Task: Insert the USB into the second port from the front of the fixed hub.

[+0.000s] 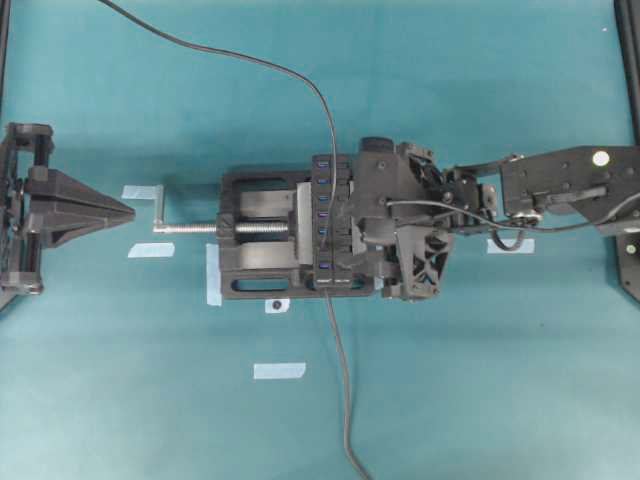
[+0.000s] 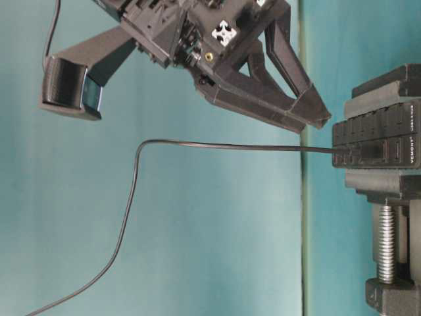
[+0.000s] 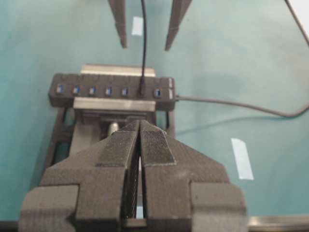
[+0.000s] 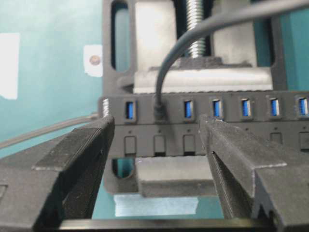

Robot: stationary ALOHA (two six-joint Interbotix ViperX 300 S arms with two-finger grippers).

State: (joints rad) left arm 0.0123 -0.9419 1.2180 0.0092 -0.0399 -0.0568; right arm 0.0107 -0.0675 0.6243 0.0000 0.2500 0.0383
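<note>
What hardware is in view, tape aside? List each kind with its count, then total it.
Fixed hub: 1
Vise: 1
Cables: 2, the USB cable and the hub's own cable
Grippers: 2, the left gripper and the right gripper
Total: 6

USB (image 4: 158, 112) in fixed hub (image 4: 231, 126) — second port
</note>
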